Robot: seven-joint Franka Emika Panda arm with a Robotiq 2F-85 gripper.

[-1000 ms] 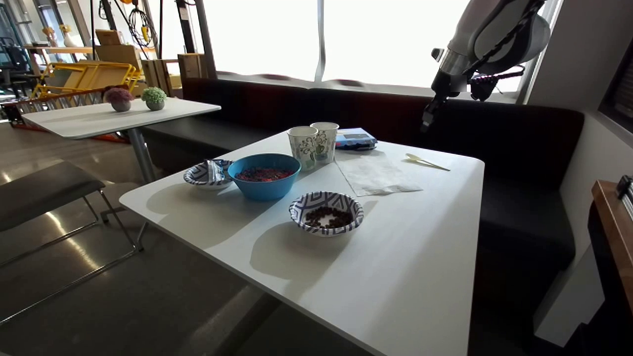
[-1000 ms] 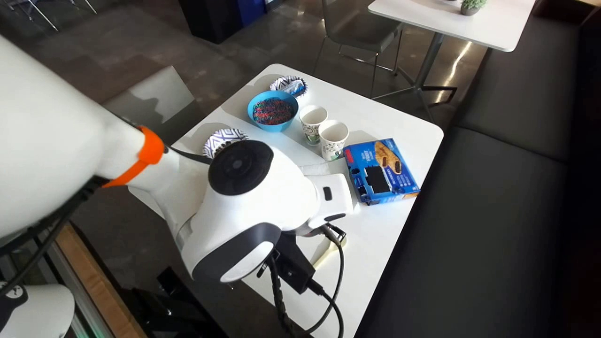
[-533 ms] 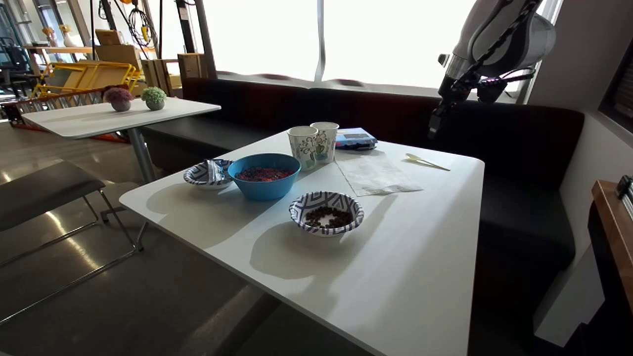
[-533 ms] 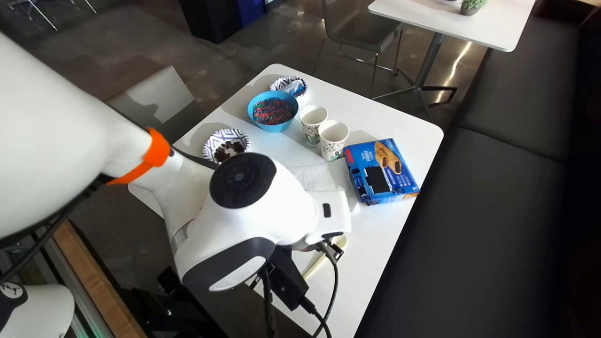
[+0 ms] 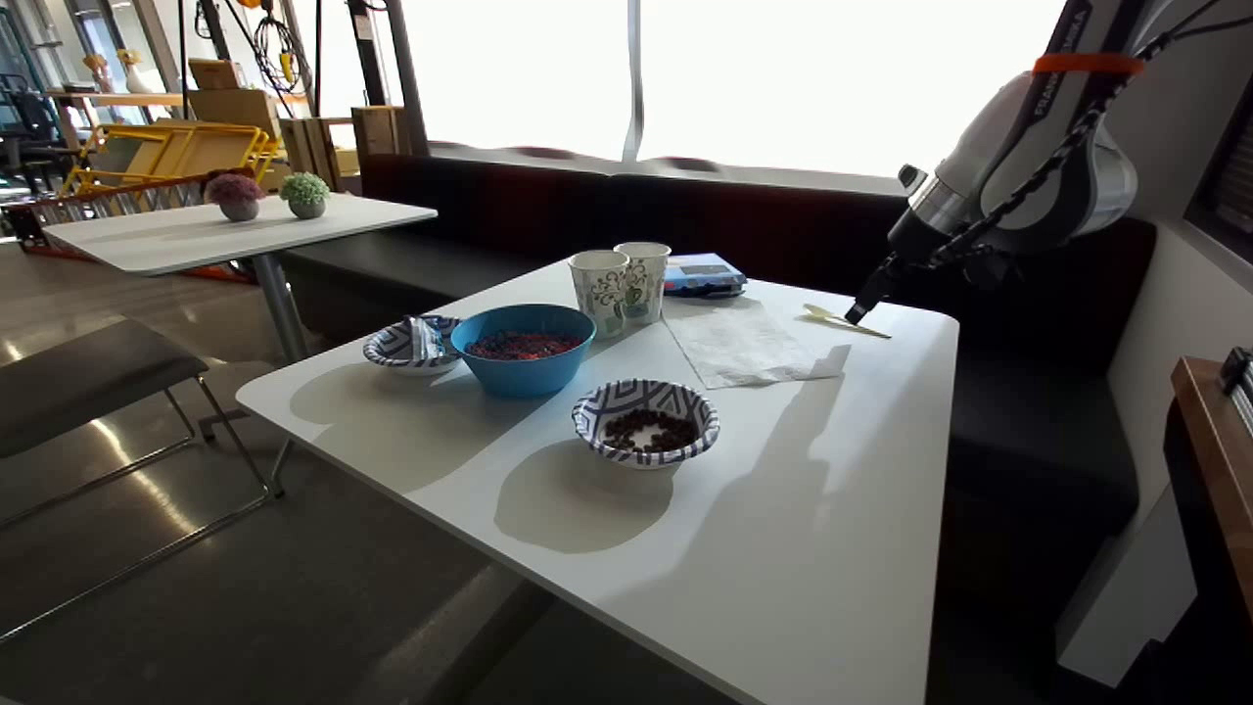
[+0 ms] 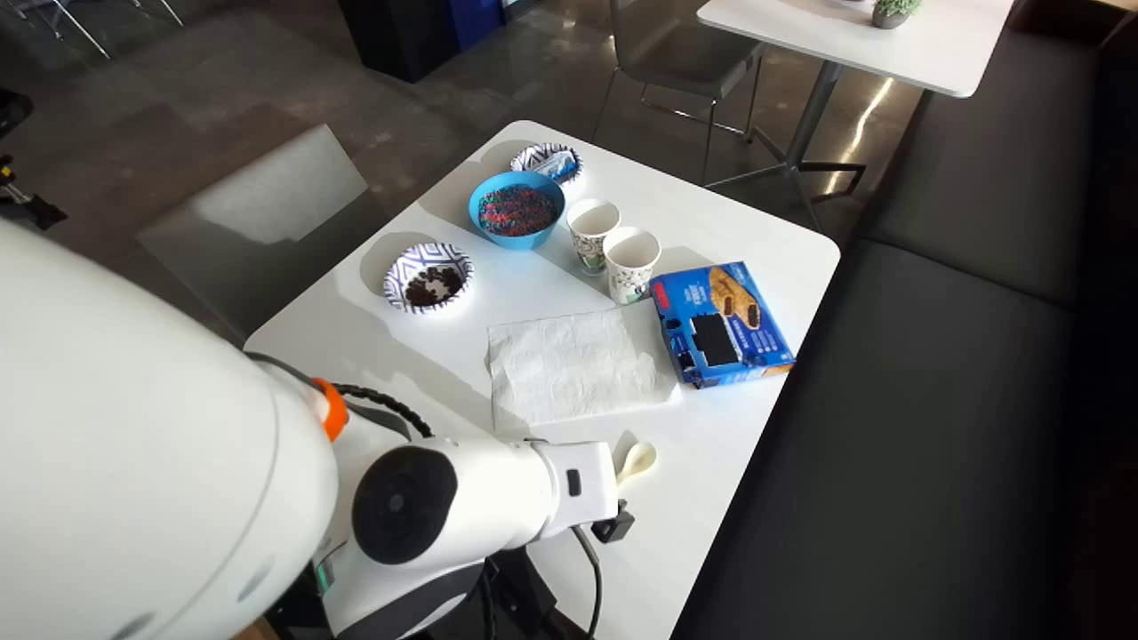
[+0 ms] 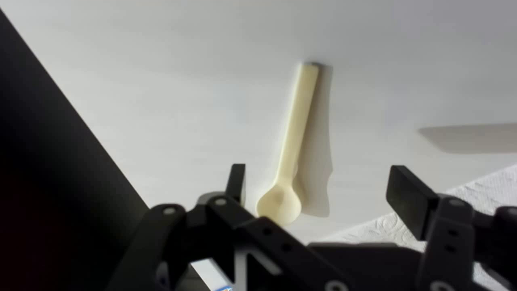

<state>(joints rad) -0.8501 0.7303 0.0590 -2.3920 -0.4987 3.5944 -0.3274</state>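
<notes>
The white arm [image 6: 178, 427] fills the lower left in an exterior view, and at its end the gripper [image 7: 319, 190] has its fingers spread wide with nothing in them. In the wrist view the pale spoon [image 7: 297, 125] lies near mid-frame on the white table [image 6: 729, 229], handle towards the top, its bowl end showing between the fingertips and nearer the one on the left. I see a gap on either side, so I take it to be untouched; how high the fingertips hang I can't tell.

To my eye it is early work: the fingers look lined up with the spoon, but a grip is the part still undone.

Past the spoon in an exterior view, a paper napkin [image 6: 582, 364] lies near centre, with a blue box [image 6: 725, 311] to its right and two paper cups [image 6: 629, 283] beyond. Left of centre sits a patterned bowl [image 6: 418, 255] of dark pieces; higher, a blue bowl [image 6: 520, 240] of colourful bits; just behind that, a bowl with a packet [image 6: 558, 166]. Farthest off, upper right, a potted plant [image 6: 892, 11] stands on another table [image 6: 853, 36].
</notes>
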